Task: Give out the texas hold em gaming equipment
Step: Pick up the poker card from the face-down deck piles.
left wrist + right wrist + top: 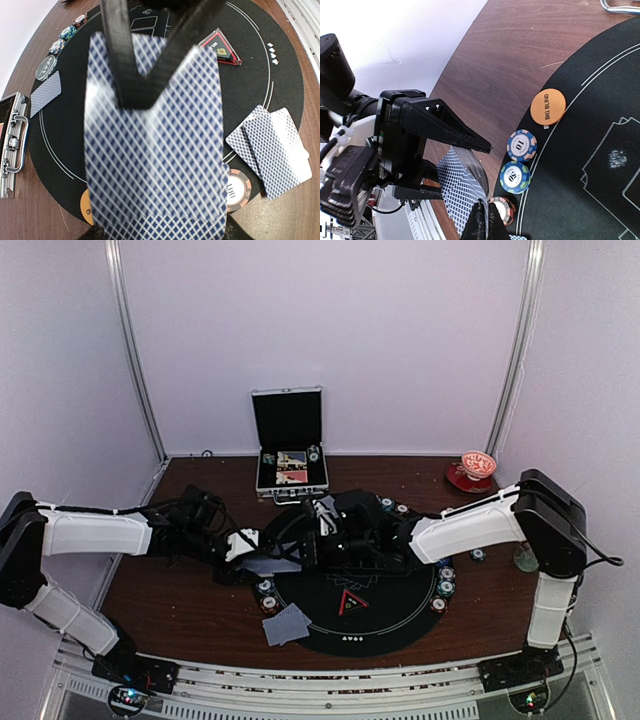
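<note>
My left gripper [262, 554] is part open around a deck of blue-backed playing cards [155, 150], held over the left edge of the round black mat [400, 625]. My right gripper [485, 223] is shut on the edge of the deck's top card [462, 187], lifting it away from the stack. Its black fingers [130, 60] cross the top of the left wrist view. Two dealt cards [272, 150] lie at the mat's near rim and one card [46, 93] at its far left. Poker chips [521, 145] and an orange BIG BLIND disc [548, 106] sit along the rim.
The silver case [290, 455] stands open at the back of the table. A red triangular marker [351, 602] lies on the mat. More chips [443, 588] line the mat's right rim. A red dish [477, 468] sits at the back right.
</note>
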Robot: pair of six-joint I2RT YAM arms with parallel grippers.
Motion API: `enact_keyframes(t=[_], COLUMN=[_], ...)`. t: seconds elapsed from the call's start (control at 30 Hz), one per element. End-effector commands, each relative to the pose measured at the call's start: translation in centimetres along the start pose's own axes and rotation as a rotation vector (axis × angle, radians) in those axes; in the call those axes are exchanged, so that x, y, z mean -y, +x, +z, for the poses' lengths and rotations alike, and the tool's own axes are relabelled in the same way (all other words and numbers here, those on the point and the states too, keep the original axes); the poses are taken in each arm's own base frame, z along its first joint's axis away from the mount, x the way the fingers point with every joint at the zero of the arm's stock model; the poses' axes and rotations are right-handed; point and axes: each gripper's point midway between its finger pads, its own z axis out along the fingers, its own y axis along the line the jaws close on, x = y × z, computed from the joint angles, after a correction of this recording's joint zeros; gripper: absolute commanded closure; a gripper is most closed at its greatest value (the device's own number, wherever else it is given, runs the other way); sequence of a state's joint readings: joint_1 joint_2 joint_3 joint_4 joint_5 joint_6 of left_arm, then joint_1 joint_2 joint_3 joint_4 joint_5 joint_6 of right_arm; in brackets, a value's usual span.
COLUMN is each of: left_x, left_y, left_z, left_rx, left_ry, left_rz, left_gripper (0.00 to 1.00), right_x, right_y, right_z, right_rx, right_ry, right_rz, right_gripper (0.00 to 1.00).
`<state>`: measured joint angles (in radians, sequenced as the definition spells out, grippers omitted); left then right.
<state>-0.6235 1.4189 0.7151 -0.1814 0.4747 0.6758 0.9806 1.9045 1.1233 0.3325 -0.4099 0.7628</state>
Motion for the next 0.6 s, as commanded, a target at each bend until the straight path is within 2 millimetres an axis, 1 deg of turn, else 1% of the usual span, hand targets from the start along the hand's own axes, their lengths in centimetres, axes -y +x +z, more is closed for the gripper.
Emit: enact_keyframes(t=[0.0,0.13,0.27,0.37,0.5,0.57], left_x=[-0.7,-0.7,-0.7,-0.7,-0.7,-0.7], left_y=[-1.9,-2.0,-1.9,-1.9,-1.9,-1.9], left_z=[-0.4,-0.4,-0.4,-0.3,-0.3,-0.3], left_rx=[0.066,0.068,0.066,0.065,0.065,0.066], left_ry=[-0.013,-0.013,-0.013,-0.013,-0.012,-0.012], left_rz=[0.043,0.044,0.042,0.040,0.041,0.042], left_gripper=[0.44,0.44,0.44,0.44,0.44,0.44], right_x=[1.2,1.9,3.3,5.3,9.3,10.9], right_y=[-2.3,-4.6,-7.0,-8.5,-10.1,-11.3], right_z=[-2.9,-5.3,-6.5,-6.6,-5.7,-5.4], right_rx=[0.075,0.156,0.238,0.293,0.348,0.387], right_ry=[0.062,0.072,0.095,0.125,0.187,0.196], right_rz=[-0.001,0.022,0.068,0.122,0.202,0.241], right_gripper=[1.00,1.00,1.00,1.00,1.00,1.00])
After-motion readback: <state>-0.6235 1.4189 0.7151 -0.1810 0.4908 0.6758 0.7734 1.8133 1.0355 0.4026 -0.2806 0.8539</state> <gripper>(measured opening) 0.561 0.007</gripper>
